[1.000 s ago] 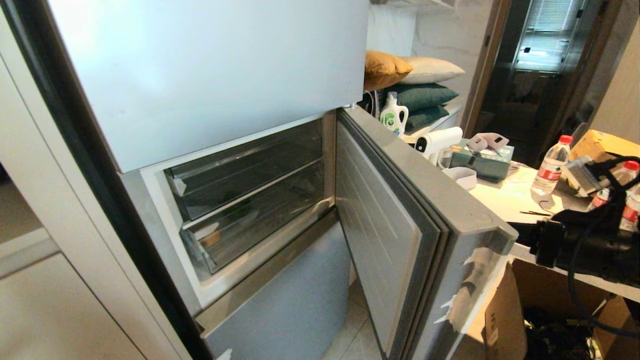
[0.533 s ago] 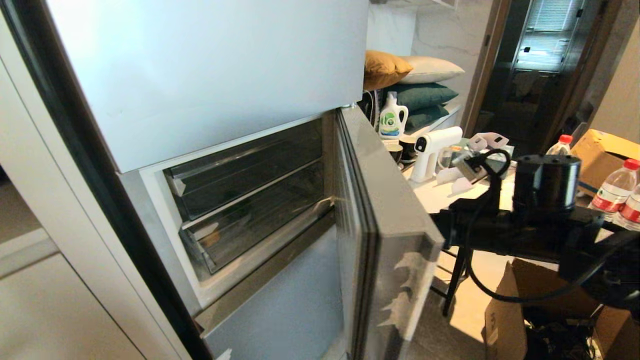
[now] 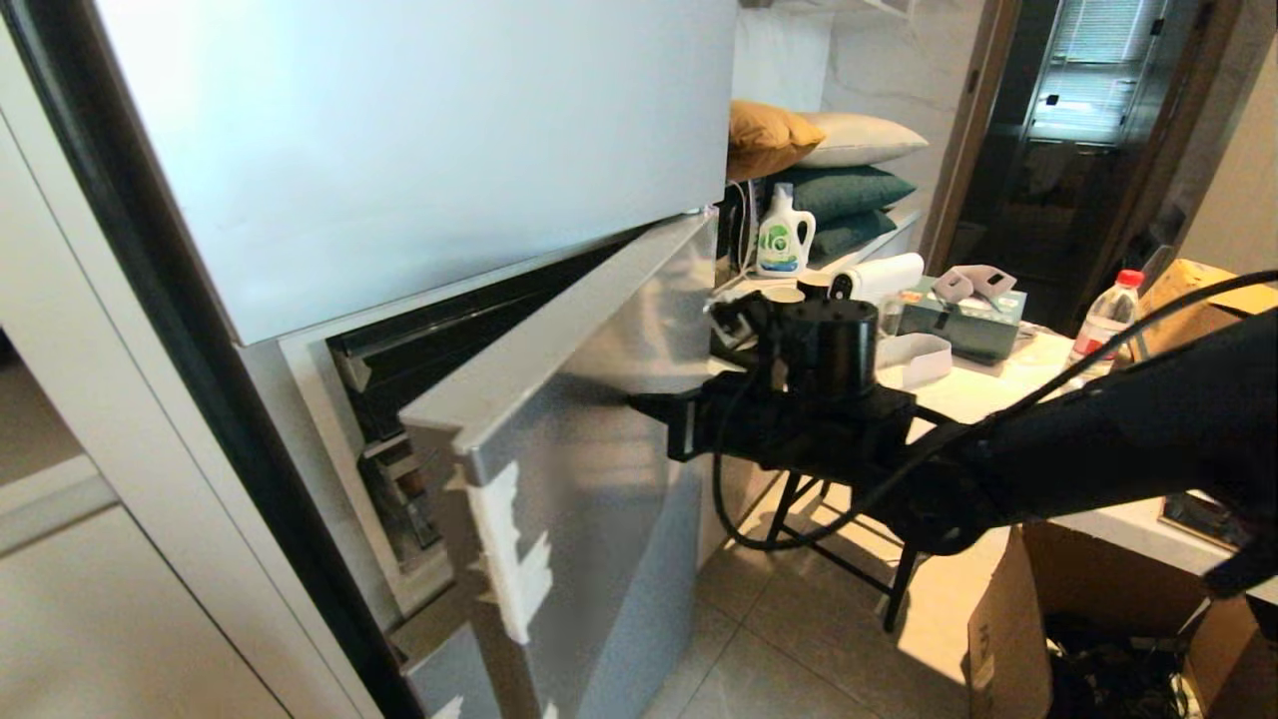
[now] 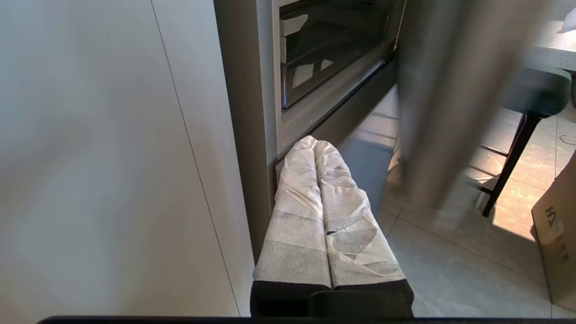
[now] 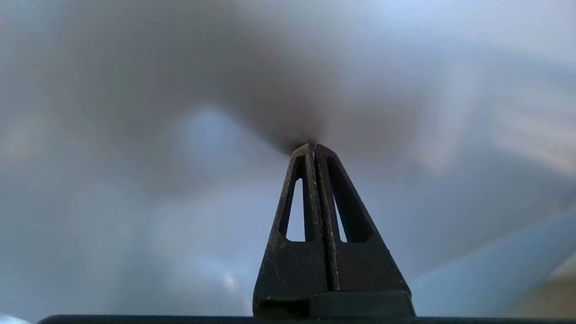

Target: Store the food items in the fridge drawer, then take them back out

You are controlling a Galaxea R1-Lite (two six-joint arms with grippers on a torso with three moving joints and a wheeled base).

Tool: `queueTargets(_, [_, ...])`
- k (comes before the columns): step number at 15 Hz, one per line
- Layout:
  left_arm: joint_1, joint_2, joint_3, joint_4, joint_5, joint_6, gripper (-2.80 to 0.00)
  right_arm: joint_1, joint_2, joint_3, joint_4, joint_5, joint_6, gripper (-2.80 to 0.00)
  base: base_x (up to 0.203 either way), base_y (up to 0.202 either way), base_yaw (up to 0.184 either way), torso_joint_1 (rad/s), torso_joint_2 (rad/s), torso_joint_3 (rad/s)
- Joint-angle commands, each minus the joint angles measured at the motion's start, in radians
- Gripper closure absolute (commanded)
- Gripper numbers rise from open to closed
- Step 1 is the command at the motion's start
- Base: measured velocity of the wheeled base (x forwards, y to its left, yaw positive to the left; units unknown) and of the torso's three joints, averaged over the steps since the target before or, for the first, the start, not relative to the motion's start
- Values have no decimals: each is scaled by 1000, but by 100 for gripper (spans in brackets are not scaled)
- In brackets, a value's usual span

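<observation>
The right claw (image 3: 639, 403) has its two black fingers (image 5: 299, 193) pressed flat together, holding nothing, with the tips against the outer face of the silver-blue fridge door (image 3: 589, 469). In the head view the claw sits just left of centre, its arm running off toward 3 o'clock. The door stands partly swung across the compartment, with torn white tape (image 3: 509, 559) on its near edge. Behind the door, toward 9 o'clock, a sliver of the clear fridge drawer (image 3: 399, 494) shows; the food items cannot be seen. The left claw (image 4: 313, 143), wrapped in white cloth and pinched tight with nothing in it, hangs low beside the fridge frame. At 2 o'clock a table (image 3: 998, 389) carries a water bottle (image 3: 1098, 320).
</observation>
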Motion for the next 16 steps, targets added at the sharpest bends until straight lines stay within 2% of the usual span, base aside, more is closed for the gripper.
queueTargets(1, [0,0,0,0,0,0,0,35,135,-123,-2,-38,-27,0,0,0,0,0,0,0])
queueTargets(5, [0,0,0,0,-1,0,0,68,354,-448,32,-136,-114,0,0,0,0,0,0,0])
queueTargets(7, [0,0,0,0,0,0,0,76,382,-501,60,-175,-135,0,0,0,0,0,0,0])
queueTargets(9, [0,0,0,0,0,0,0,87,331,-438,61,-198,-137,0,0,0,0,0,0,0])
queueTargets(12, [0,0,0,0,0,0,0,119,195,-260,39,-224,-136,0,0,0,0,0,0,0])
queueTargets(16, [0,0,0,0,0,0,0,189,-103,87,-9,-293,-136,0,0,0,0,0,0,0])
